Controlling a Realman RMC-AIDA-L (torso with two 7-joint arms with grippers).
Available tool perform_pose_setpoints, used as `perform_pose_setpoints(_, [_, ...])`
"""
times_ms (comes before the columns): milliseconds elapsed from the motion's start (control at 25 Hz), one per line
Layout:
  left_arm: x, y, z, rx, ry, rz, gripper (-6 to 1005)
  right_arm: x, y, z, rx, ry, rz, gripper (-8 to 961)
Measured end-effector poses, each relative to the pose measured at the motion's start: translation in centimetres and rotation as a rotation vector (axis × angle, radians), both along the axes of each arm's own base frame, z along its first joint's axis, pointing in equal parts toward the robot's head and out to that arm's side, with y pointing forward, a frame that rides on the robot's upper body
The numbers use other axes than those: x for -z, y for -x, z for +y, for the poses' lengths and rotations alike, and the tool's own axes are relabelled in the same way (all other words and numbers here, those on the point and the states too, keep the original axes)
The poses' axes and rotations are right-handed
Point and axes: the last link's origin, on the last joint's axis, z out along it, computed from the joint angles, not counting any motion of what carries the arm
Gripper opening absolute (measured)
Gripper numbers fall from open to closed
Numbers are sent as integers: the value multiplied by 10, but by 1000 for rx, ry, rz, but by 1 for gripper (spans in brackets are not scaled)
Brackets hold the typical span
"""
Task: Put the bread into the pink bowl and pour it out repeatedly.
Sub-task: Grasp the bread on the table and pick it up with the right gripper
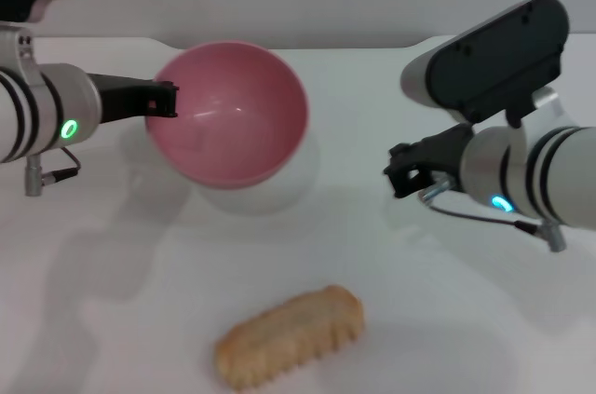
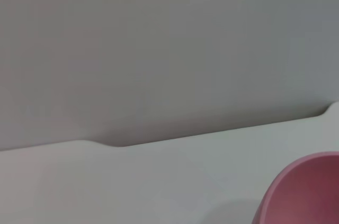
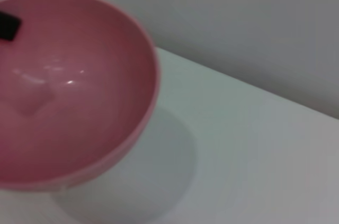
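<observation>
I see the left gripper [image 1: 168,99] pinching the rim of the pink bowl [image 1: 233,119], holding it tipped with its mouth facing the camera, raised off the white table [image 1: 447,319]. The bread [image 1: 291,336] lies on the table well in front of the bowl. The right gripper [image 1: 405,170] hangs to the bowl's right; I cannot tell its finger state.

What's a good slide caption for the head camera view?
Left gripper holds the tilted, empty pink bowl above the table; bread lies in front, right gripper moves alongside.
</observation>
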Motion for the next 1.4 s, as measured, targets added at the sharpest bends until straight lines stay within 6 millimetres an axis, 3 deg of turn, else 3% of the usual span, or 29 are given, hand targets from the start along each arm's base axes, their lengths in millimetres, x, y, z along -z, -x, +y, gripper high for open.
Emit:
perform_pose_setpoints(280, [-14, 12, 5, -72, -30, -13, 49, 17, 8, -14, -10, 86, 28, -2])
perform_pose_setpoints(600, [-16, 21, 8, -94, -31, 5, 48, 33, 18, -35, -2, 214, 63, 0])
perform_pose_setpoints(920, [-12, 27, 12, -113, -18, 13, 49, 33, 29, -53, -29, 283, 23, 221])
perform_pose_setpoints(1400, [-8, 27, 21, -115, -12, 17, 48, 54, 33, -77, -46, 396, 27, 592])
